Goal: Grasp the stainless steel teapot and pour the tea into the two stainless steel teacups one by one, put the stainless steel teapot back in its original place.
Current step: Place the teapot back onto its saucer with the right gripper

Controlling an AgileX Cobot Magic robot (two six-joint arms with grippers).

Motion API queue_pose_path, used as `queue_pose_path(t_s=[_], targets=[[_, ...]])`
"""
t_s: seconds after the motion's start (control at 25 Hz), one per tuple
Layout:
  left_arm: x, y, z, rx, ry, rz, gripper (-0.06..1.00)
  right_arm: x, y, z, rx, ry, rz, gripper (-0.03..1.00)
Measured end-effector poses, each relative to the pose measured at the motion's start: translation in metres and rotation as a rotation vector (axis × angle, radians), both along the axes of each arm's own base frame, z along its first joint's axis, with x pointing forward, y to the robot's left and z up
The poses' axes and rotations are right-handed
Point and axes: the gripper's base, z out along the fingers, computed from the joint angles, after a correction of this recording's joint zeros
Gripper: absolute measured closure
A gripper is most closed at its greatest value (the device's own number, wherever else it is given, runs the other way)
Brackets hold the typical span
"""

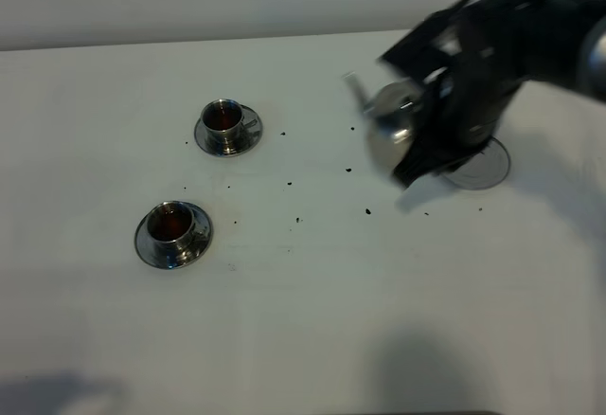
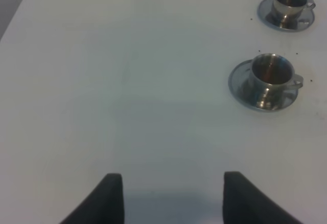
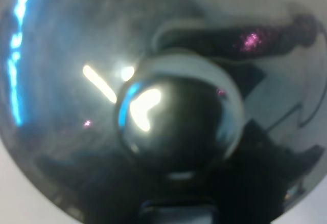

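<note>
The right pincer point(image 1: 431, 140) pinches the shiny, rounded stainless steel teapot point(image 1: 390, 131), held aloft and tilted just beside the flat round steel disc point(image 1: 481, 167) on the white table point(image 1: 303, 320); its knobbed lid point(image 3: 176, 121) fills the right wrist view; two small steel teacups point(image 1: 223, 118) point(image 1: 171, 224) on saucers hold reddish-brown tea point(image 1: 222, 117); the left pincer point(image 2: 168, 196) hangs spread, well apart.

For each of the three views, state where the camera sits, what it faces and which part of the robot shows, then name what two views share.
Exterior high: mounted above, looking down on the white table; the black right arm holds the shiny steel teapot.
Left wrist: low over the table, facing two steel teacups on saucers; the open left gripper shows.
Right wrist: pressed close to the teapot's knobbed lid; almost no gripper visible.
Shared: exterior and left wrist both show the cups; exterior and right wrist, the teapot.
</note>
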Motion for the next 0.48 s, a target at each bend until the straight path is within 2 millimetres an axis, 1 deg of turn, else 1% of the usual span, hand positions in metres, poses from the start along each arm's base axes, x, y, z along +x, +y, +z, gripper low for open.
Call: queue_pose_path(t_s=[0.12,0.24,0.36,0.48], targets=[[0.000,0.000,0.000,0.000,0.000,0.000,0.47,0.016,-0.035,0.000,0.014,-0.009,-0.127,0.79],[0.000,0.000,0.000,0.000,0.000,0.000,0.47,0.021,-0.062,-0.007,0.019,0.010,-0.216,0.79],[0.000,0.000,0.000,0.000,0.000,0.000,0.47,0.019,-0.076,-0.019,0.027,0.023,-0.257,0.79],[0.000,0.000,0.000,0.000,0.000,0.000,0.47,0.016,-0.078,-0.029,0.038,0.017,-0.268,0.79]])
